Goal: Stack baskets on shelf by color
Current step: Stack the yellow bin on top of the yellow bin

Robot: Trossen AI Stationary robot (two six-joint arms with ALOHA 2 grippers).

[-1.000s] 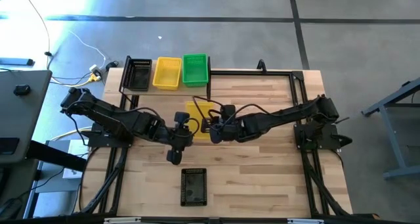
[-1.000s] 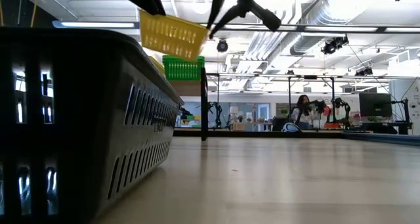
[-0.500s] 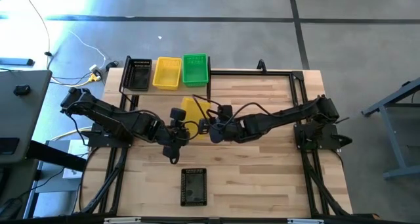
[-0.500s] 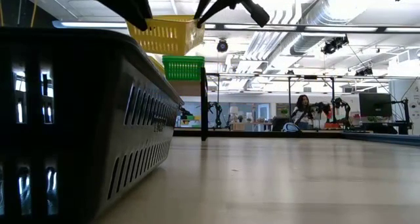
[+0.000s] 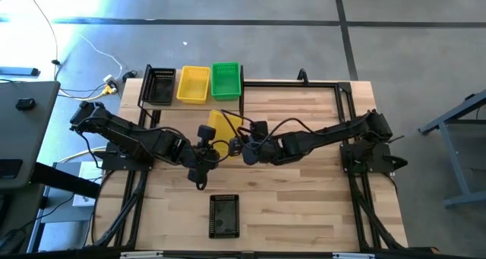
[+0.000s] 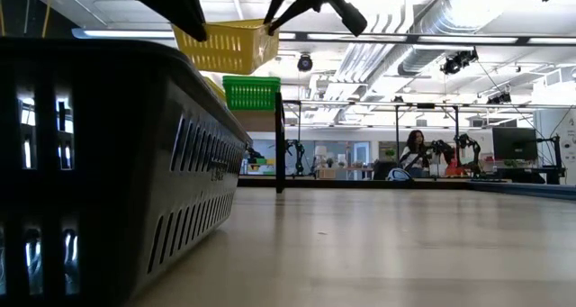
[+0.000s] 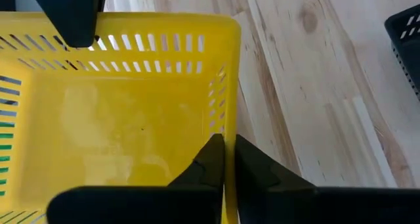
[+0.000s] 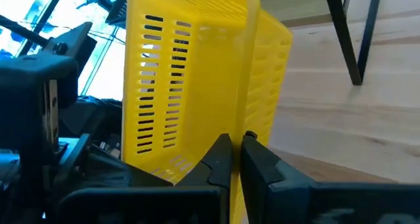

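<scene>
A yellow basket (image 5: 221, 124) hangs above the table's middle between my two grippers; in the low view the same basket (image 6: 229, 44) is well clear of the tabletop. My left gripper (image 5: 206, 136) is shut on its near wall, my right gripper (image 5: 237, 143) on its right wall. On the shelf (image 5: 144, 99) at the far left stand a black basket (image 5: 159, 85), a yellow one (image 5: 193, 84) and a green one (image 5: 225, 80), side by side on their bottoms. Another black basket (image 5: 224, 215) sits on the table near the front edge. My left gripper pinches the basket's side wall at its rim (image 7: 220, 122), one finger inside the basket and one outside. The fingers come from the table's left side. The basket is lifted clear, roughly level, its opening up. My right gripper pinches the adjoining wall's rim (image 8: 244, 119), one finger inside and one outside, coming from the table's right side. The basket hangs clear of the table between the two grippers.
A thin black frame (image 5: 304, 83) runs along the table's far edge and down its right side. The shelf's black post (image 8: 348, 33) stands close behind the held basket. Bare planks (image 5: 304, 206) lie at the near right. A person (image 6: 416, 149) sits far off in the room.
Both grippers have gone toward the far left, toward the shelf, with the yellow basket. The basket was tilted and now hangs about level, a little higher. My left gripper has come against the basket's near wall and taken hold.
</scene>
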